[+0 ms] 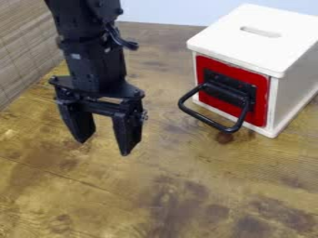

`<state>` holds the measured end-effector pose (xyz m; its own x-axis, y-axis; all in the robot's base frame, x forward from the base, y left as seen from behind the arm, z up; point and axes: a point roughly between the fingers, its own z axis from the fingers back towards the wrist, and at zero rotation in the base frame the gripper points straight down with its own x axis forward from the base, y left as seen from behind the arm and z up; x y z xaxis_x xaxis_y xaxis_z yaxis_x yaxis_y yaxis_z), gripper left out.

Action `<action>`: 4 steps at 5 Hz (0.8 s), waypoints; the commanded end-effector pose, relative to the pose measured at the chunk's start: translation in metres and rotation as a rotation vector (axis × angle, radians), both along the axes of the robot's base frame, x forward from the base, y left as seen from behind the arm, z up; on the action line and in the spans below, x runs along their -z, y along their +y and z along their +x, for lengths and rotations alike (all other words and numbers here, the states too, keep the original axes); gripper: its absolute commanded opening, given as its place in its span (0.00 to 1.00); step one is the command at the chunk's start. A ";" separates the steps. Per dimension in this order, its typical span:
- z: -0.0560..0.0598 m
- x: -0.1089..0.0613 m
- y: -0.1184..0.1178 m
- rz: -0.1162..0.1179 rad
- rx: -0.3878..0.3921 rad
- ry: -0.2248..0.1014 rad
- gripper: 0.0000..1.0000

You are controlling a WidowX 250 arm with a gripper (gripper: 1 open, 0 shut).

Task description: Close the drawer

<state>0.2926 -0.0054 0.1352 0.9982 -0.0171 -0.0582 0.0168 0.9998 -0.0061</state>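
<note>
On the left we see the gripper (104, 133) hanging over the wooden table (187, 200), fingers apart, gripping nothing. Far right sits the white box (280, 51); its red drawer (231, 88), black loop handle (211, 110) forward, well apart from the gripper.

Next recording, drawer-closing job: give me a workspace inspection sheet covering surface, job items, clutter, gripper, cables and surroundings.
Surface: wooden table, worn, with dark stains.
Job's things: red drawer with black wire loop handle, set in a white box with a slotted top; whether it sits fully shut, cannot tell.
Clutter: nothing seen.
Gripper: black gripper open, pointing down, empty, left of the handle and apart from it.
Cables: nothing seen.
Surroundings: wood-panelled wall at left, pale wall behind.
</note>
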 end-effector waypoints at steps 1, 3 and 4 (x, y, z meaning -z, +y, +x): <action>0.008 -0.001 -0.004 -0.009 0.043 0.000 1.00; 0.045 -0.018 0.009 -0.052 0.074 -0.072 1.00; 0.046 -0.019 0.007 -0.064 0.100 -0.101 1.00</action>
